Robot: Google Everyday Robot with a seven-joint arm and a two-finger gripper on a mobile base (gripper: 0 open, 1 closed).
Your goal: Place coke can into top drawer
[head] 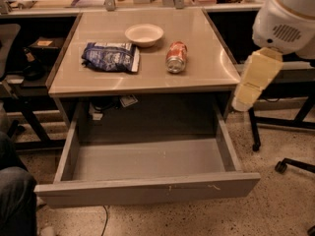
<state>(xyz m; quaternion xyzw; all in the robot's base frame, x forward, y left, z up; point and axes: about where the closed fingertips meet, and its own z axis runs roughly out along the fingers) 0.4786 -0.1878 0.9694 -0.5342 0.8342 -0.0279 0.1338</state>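
Coke can (176, 57), orange-red aluminium, lies on its side on the beige surface (206, 38), long axis front-to-back, left of my cream hand (252, 80); whether its fingers are apart or together, I cannot tell.

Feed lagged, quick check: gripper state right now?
Gripper: right of the beige table; open or closed cannot be told.
Not holding the orange-red aluminium coke can, which lies on the tabletop.
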